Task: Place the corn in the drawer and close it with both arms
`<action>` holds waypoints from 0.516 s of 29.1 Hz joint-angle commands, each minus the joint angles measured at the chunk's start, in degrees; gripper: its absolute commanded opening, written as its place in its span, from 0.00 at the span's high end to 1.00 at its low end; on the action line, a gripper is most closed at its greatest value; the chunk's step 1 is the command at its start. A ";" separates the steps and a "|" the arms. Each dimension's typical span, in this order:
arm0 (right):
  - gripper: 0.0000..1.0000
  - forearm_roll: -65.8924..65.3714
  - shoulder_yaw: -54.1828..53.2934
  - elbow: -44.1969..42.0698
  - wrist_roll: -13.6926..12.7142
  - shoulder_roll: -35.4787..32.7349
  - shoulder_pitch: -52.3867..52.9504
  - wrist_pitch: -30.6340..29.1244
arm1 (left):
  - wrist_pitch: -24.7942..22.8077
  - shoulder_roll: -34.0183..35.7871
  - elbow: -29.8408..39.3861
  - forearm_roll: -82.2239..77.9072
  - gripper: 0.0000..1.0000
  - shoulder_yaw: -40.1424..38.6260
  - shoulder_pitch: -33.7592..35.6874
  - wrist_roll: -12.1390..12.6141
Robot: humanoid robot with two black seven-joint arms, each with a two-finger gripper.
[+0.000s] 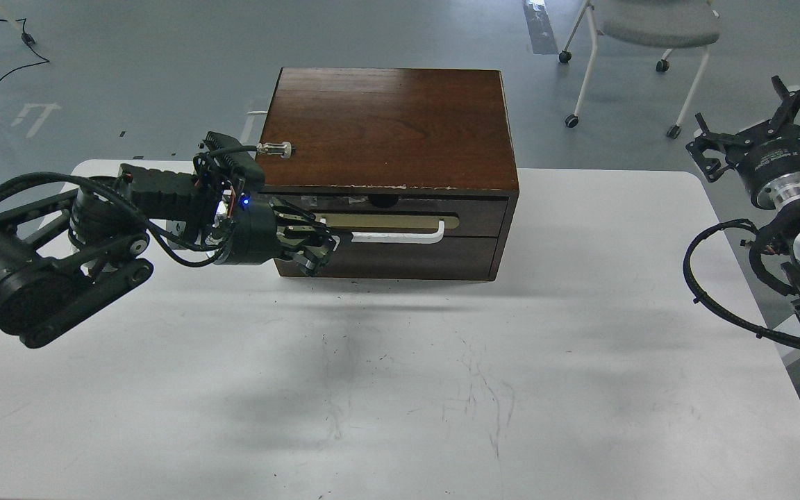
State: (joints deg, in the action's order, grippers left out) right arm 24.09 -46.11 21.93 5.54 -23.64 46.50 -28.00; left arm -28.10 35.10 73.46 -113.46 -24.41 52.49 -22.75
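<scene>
The drawer (400,217) is in the middle of the frame, in the upper part of a dark brown wooden cabinet (386,125) that stands on the white counter (400,389). Its front sits level with the cabinet face, so it looks closed. A white bar handle (400,236) lies across a beige plate (386,222) on this front. Below it there is a plain panel (400,258) without a handle. The corn does not show anywhere in the view.

The left gripper (320,248) is at the left end of the handle, coming in from the left of the frame. Its fingers (303,239) are around or against the end of the bar, but they are dark and close together, and I cannot tell if they really grip it or only touch it.

The right gripper (764,128) is at the upper right of the frame, beyond the edge of the counter and well apart from the cabinet. Its fingers (799,104) are spread wide and hold nothing.

Behind the cabinet, on the grey floor, a chair (650,28) with castors stands at the upper right.
</scene>
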 commanded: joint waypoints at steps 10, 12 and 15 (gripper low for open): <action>0.00 0.00 0.24 -0.04 0.00 -0.79 0.17 0.00 | 0.10 5.94 6.87 23.88 1.00 -3.44 1.39 -1.51; 0.00 -0.09 0.32 -0.13 0.00 -0.88 0.60 0.00 | 0.10 6.73 6.44 32.54 1.00 -7.73 1.39 -3.08; 0.00 -0.09 0.41 -0.04 0.00 -1.49 0.61 0.00 | 0.10 9.18 4.07 48.64 0.92 -11.35 1.30 -3.71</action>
State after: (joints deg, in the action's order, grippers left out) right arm 24.02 -45.80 21.89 5.54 -24.57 46.99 -28.00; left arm -28.01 41.80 79.89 -81.22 -31.51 53.90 -25.58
